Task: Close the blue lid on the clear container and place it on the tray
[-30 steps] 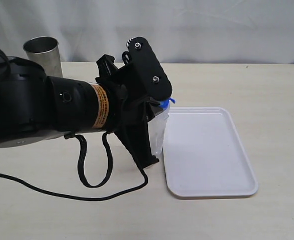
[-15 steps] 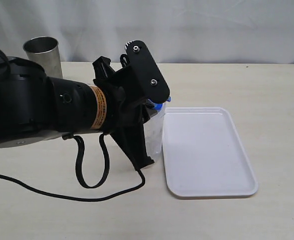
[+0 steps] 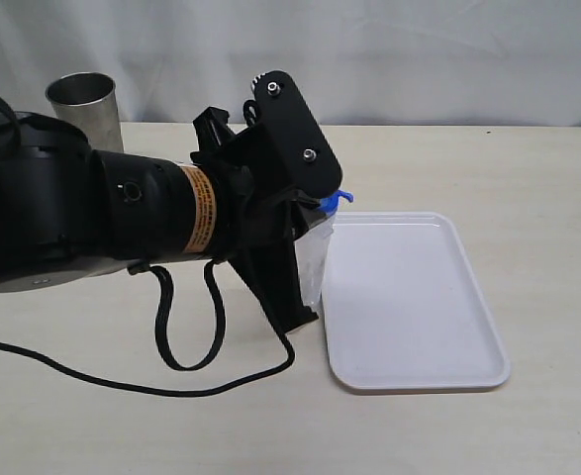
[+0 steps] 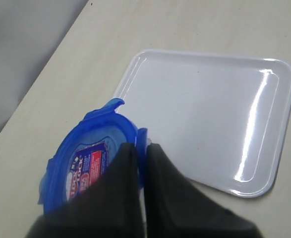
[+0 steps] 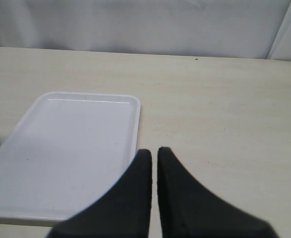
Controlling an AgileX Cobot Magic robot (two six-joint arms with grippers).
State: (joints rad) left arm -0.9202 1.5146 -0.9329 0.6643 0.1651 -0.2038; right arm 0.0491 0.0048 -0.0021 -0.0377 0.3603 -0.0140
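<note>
The blue lid [image 4: 88,163], with its red-and-white label, sits on top of the clear container [image 3: 315,259], which stands on the table just left of the white tray [image 3: 419,297]. My left gripper [image 4: 141,148] is shut, with the lid's edge flap pinched between its fingertips; one blue flap [image 3: 336,199] sticks out past the arm in the exterior view. Most of the container is hidden behind the left arm [image 3: 171,213]. My right gripper [image 5: 154,151] is shut with nothing in it and hangs over the table beside the tray's [image 5: 71,148] edge.
A tapered steel cup [image 3: 84,103] stands at the back left of the table. A black cable [image 3: 171,381] loops across the table below the left arm. A grey cloth backdrop closes off the far side. The tray [image 4: 209,114] holds nothing.
Half a second ago my left gripper and the lid end of the container had swung slightly left; now they are back to the right, near the tray's edge. The right gripper shows no change.
</note>
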